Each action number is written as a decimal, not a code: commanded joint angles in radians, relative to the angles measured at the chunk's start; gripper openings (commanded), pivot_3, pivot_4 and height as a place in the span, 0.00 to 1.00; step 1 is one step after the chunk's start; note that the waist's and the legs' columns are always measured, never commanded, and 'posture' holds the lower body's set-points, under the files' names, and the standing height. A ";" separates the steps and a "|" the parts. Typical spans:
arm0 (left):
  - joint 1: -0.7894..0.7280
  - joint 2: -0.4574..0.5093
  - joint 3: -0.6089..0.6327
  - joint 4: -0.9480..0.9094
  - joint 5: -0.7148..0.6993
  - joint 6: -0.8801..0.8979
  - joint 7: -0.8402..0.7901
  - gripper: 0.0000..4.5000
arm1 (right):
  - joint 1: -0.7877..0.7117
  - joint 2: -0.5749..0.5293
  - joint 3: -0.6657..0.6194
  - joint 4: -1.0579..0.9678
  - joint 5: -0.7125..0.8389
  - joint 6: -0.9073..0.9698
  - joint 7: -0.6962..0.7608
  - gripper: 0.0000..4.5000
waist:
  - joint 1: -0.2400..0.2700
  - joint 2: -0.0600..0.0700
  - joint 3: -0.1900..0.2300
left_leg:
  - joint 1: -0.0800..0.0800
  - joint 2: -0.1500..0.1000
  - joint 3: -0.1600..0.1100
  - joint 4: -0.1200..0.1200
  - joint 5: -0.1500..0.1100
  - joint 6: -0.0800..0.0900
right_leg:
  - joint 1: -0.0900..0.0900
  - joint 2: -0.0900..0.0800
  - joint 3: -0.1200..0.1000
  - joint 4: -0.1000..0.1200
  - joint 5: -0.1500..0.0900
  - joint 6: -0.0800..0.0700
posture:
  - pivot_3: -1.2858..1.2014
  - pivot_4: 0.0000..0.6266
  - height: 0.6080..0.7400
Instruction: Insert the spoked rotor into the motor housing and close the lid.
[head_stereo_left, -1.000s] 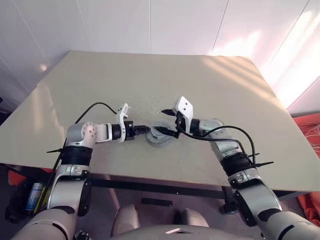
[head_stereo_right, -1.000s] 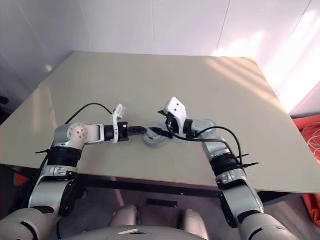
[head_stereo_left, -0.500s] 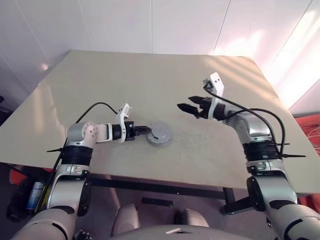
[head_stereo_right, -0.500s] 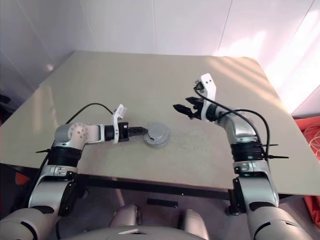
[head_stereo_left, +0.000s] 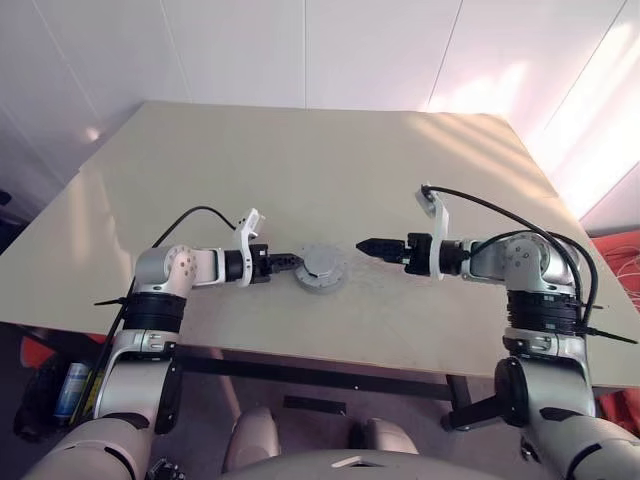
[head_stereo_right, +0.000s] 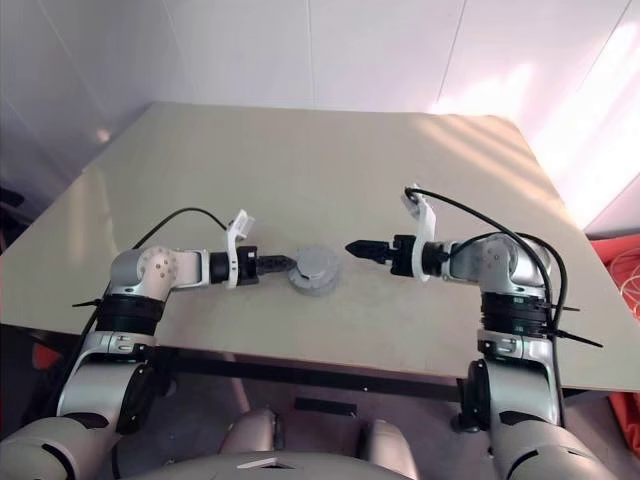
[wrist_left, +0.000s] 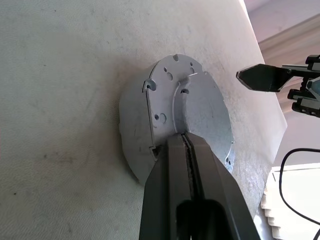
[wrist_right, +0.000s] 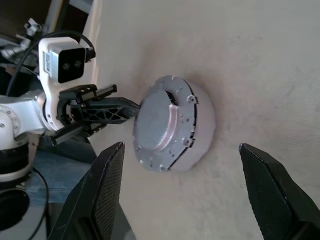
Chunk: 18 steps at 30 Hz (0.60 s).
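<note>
Left eye view: right hand (head_stereo_left: 368, 245) level, spread

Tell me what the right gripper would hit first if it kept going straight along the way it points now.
Most likely the closed motor housing: the open right gripper points across the table at it, nothing between. Its height above the table is unclear, so it might skim the lid.

The right gripper (head_stereo_left: 368, 245) is moving in toward the closed lid (head_stereo_left: 322, 264), now hanging just beside it with its black fingers spread wide and rolled level. Its arm is swinging out to the right side of the table (head_stereo_left: 300, 160).
</note>
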 joint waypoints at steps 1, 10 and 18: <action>0.009 0.000 -0.033 0.015 0.011 0.015 0.002 0.00 | -0.037 0.052 -0.073 0.029 -0.005 0.042 -0.083 0.92 | 0.002 0.000 0.000 | 0.000 0.000 0.000 0.000 0.000 0.000 | 0.000 0.000 0.000 0.000 0.000 0.000 | 0.52 0.00 1.00; 0.017 0.010 -0.016 0.001 0.009 0.016 0.013 0.00 | -0.030 0.122 -0.097 0.127 -0.044 0.009 -0.193 0.92 | 0.012 0.000 0.000 | 0.000 0.000 0.000 0.000 0.001 -0.002 | -0.001 0.000 0.000 0.001 0.000 0.000 | 0.52 0.00 1.00; 0.019 0.011 -0.011 0.001 0.010 0.013 0.019 0.00 | -0.047 0.195 -0.115 0.131 -0.010 0.031 -0.188 0.92 | 0.010 0.000 0.000 | 0.002 0.001 0.000 -0.001 0.002 -0.004 | 0.000 0.001 0.000 0.002 0.000 0.000 | 0.52 0.00 1.00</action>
